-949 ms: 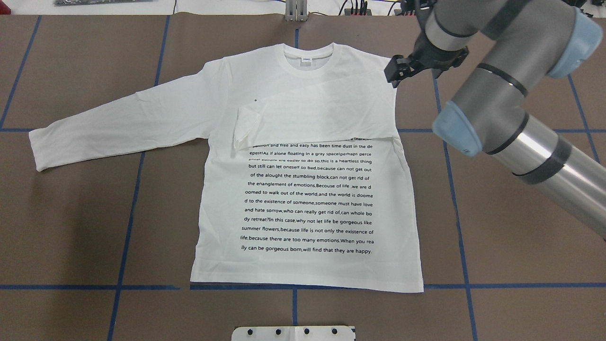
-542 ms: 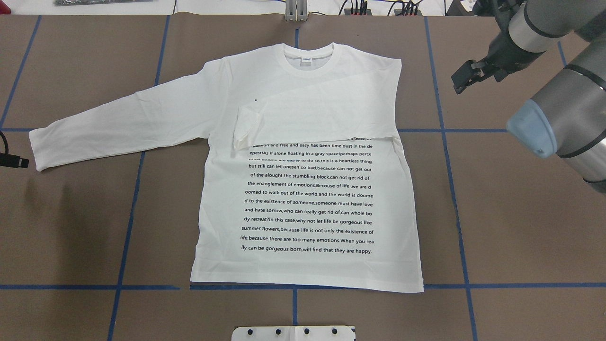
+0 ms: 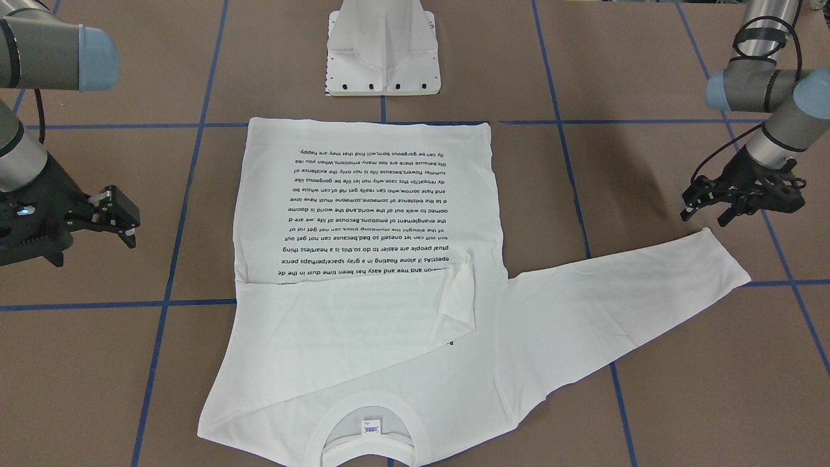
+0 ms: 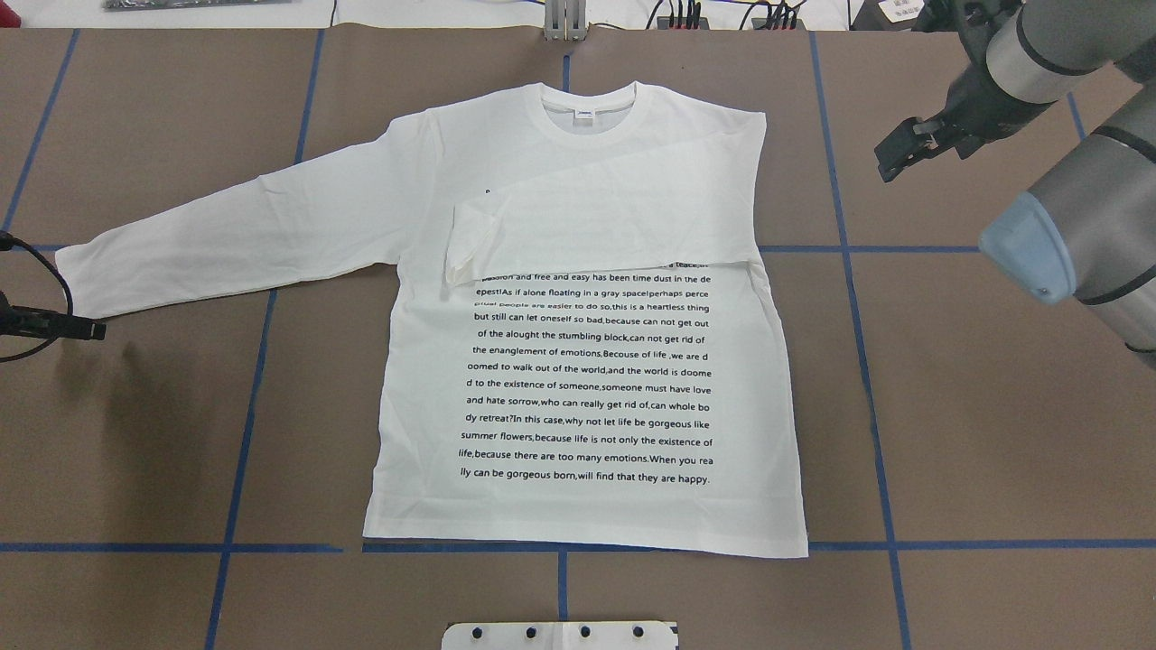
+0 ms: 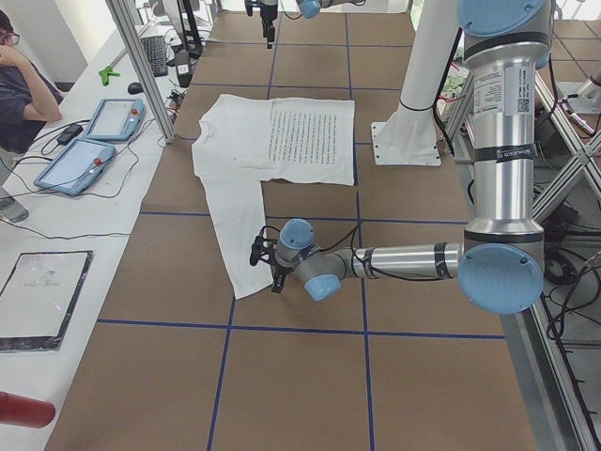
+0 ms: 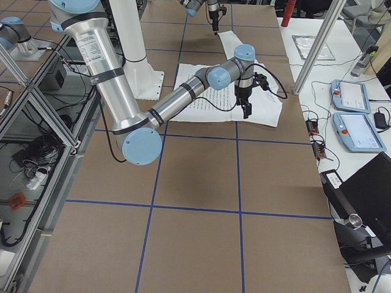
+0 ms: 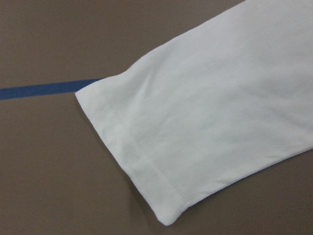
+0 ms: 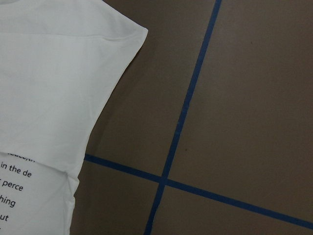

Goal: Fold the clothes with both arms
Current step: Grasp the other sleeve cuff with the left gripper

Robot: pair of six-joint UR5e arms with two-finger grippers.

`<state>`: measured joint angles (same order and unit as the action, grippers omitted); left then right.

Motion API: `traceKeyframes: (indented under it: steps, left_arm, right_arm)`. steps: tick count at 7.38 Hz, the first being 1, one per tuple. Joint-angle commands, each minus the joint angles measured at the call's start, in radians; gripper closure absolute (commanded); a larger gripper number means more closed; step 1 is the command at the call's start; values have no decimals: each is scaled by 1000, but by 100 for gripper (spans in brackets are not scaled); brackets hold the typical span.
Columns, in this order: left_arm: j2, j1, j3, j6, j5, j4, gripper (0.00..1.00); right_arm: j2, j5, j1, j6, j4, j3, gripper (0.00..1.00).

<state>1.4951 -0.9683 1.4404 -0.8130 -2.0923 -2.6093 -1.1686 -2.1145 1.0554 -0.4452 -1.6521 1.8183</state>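
The white long-sleeved T-shirt (image 4: pixel 587 379) lies flat on the brown table, text side up, collar (image 4: pixel 596 113) at the far side. One sleeve (image 4: pixel 614 217) is folded across the chest. The other sleeve stretches out to the view's left and ends in a cuff (image 4: pixel 77 280), which fills the left wrist view (image 7: pixel 161 147). My left gripper (image 3: pixel 707 213) is open and empty, hovering beside that cuff. My right gripper (image 3: pixel 130 227) is open and empty, off the shirt beyond its folded shoulder (image 8: pixel 132 34), and shows in the overhead view (image 4: pixel 890 162).
The white pedestal base (image 3: pixel 382 58) stands at the near edge, just beyond the shirt's hem. Blue tape lines (image 4: pixel 867 388) grid the brown table. Tablets (image 5: pixel 94 141) and cables lie on a side bench where a person sits.
My right gripper has drawn away from the shirt's folded shoulder toward the right. My left gripper has come in at the left edge beside the sleeve cuff. The shirt has not moved.
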Motion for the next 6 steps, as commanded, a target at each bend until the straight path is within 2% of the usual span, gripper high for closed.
traceKeyframes:
  steps: [1, 2, 5, 6]
  left_arm:
    - [27, 2, -14, -2, 30, 5, 29]
    - [42, 2, -29, -3, 61, 9, 29]
    - [47, 3, -37, 8, 64, 9, 29]
    - [44, 3, -37, 9, 66, 9, 42]
  right_arm:
    - [0, 4, 0, -1, 0, 1, 0]
    - [0, 4, 0, -1, 0, -1, 0]
    - [1, 2, 0, -3, 0, 1, 0]
    - [1, 2, -2, -7, 0, 1, 0]
